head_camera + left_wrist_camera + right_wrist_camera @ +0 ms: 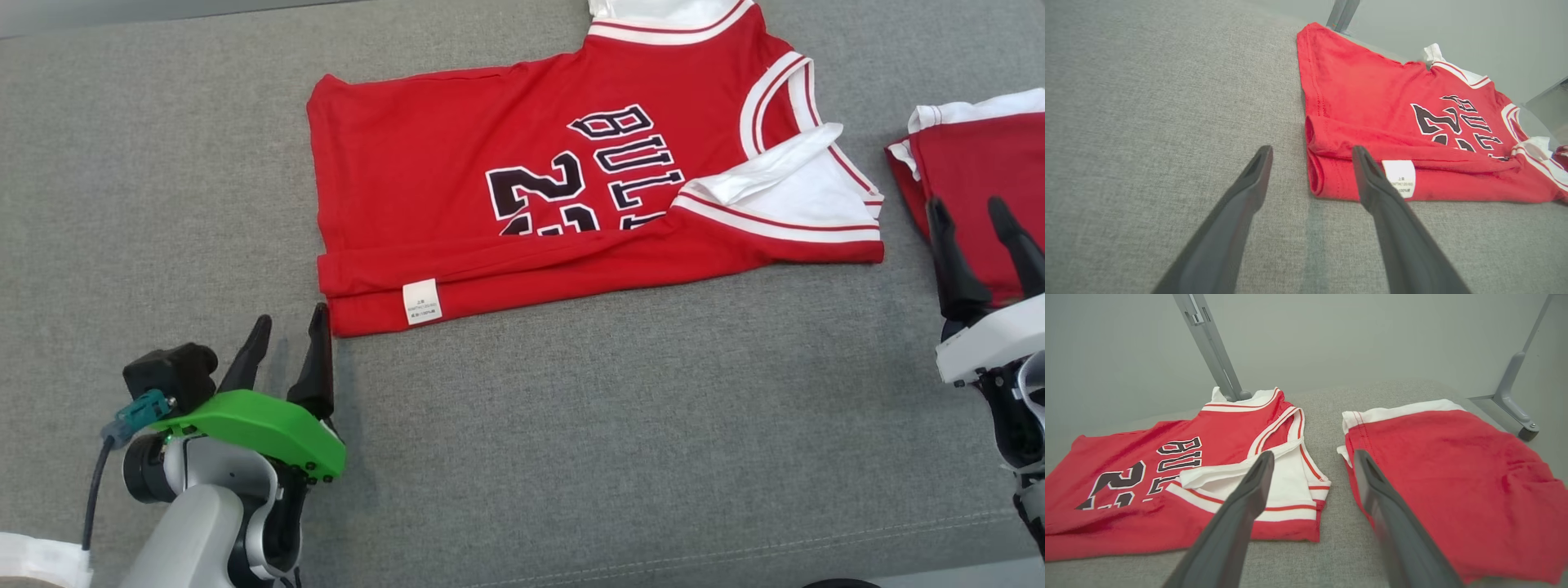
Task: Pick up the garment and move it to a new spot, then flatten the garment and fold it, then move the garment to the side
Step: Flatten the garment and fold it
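Left hand (291,315) sits low on the grey fabric-covered tabletop (571,449), fingers spread wide, nothing in them. The red sleeveless basketball jersey with white trim and black lettering (457,163) lies flat just ahead of its fingertips, the hem corner and white care label (422,302) nearest. The near long edge is doubled over the chest, so I judge the first lengthwise fold is in. Right hand (967,204) is equally wide and empty, fingertips over the red shorts with white waistband (971,163); the jersey's armhole end sits to its left. One hand at each end suits the next fold, I reckon.
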